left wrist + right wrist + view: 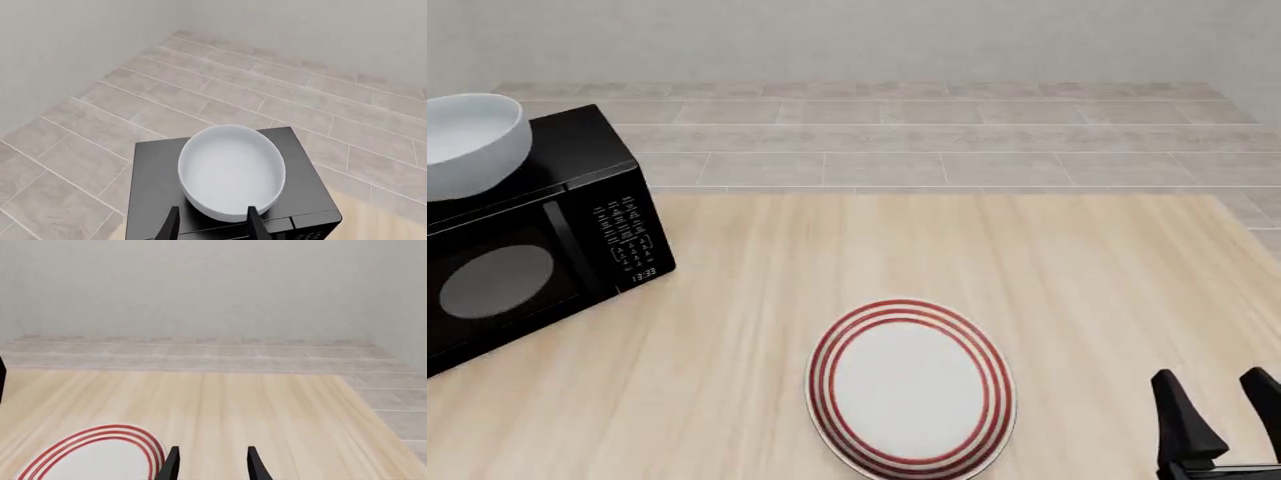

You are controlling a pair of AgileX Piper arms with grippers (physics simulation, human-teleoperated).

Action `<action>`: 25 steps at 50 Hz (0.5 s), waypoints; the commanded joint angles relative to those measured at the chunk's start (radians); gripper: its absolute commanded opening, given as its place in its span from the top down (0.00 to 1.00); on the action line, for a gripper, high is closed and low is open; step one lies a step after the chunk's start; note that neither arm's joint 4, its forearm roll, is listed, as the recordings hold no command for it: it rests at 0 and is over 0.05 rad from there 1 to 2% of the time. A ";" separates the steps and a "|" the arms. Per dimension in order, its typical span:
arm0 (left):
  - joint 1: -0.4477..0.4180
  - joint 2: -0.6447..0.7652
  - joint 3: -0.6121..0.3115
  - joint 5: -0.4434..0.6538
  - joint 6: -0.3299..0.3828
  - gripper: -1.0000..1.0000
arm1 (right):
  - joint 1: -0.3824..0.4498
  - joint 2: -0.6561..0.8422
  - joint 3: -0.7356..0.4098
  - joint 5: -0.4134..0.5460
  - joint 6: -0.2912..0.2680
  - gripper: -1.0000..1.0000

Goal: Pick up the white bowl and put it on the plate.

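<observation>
1. We find the left gripper [213, 222] with its fingers spread apart and nothing between them. In its wrist view the two fingertips straddle the near rim of the white bowl [231, 170] without visibly touching it. The front view does not show this gripper at all.

2. We find the right gripper [1217, 420] likewise spread and empty, low at the near right corner of the table [1068, 270]. Its wrist view shows the fingertips just beside the red-ringed edge of the plate [100, 455].

3. The white bowl sits upright on top of the black microwave [541, 240], at the far left of the table. In the front view it stands over the oven's left part and is cut off by the frame edge.

4. The plate lies flat on the table, near the front edge and slightly right of centre, well apart from the microwave.

5. The deciding relation: the bowl lies directly ahead of and below the left gripper, and far from the right one. We judge the left arm the one placed to take it. The bowl is oval, its long axis running away from the gripper, so the grip should go across its short side.

6. We judge the pick not yet made.
</observation>
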 commanded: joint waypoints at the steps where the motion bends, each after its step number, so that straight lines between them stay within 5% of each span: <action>1: 0.016 0.131 -0.144 0.068 -0.023 0.00 | 0.000 0.000 0.000 0.009 -0.001 0.00; 25: 0.086 0.394 -0.364 0.149 -0.029 0.00 | 0.019 0.001 0.000 0.024 0.000 0.00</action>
